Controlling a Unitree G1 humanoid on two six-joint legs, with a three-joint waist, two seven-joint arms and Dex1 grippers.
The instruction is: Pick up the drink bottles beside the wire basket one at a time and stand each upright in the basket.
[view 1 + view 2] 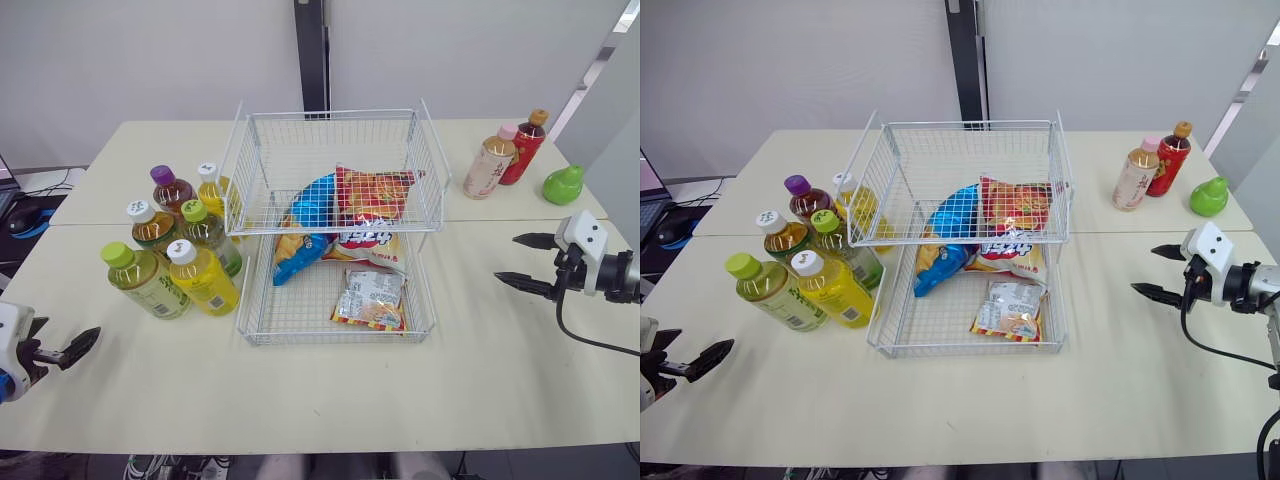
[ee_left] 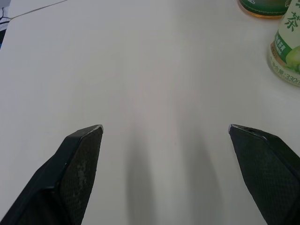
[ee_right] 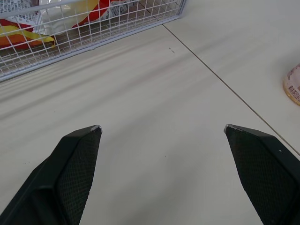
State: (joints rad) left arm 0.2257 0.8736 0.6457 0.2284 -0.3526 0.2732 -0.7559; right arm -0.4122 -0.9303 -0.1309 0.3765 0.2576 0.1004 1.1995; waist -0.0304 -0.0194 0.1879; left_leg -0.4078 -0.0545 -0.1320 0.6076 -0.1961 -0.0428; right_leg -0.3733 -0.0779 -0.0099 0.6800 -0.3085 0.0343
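A two-tier white wire basket (image 1: 330, 341) stands mid-table with snack bags inside. Several drink bottles stand upright in a cluster just left of it: a green-capped one (image 1: 145, 280), a white-capped yellow one (image 1: 203, 278), and others with purple, white and green caps behind. Two more bottles, pink-capped (image 1: 489, 162) and red (image 1: 524, 146), stand at the far right. My left gripper (image 1: 60, 340) is open and empty near the front left edge, well short of the cluster. Level with the basket's right side, my right gripper (image 1: 507, 259) is open and empty over bare table.
A blue bag (image 1: 312, 215), a red bag (image 1: 372, 195) and a small packet (image 1: 370, 298) lie in the basket. A green pear-shaped object (image 1: 563, 184) sits at the far right. A seam crosses the table (image 1: 500, 400) behind the basket's middle.
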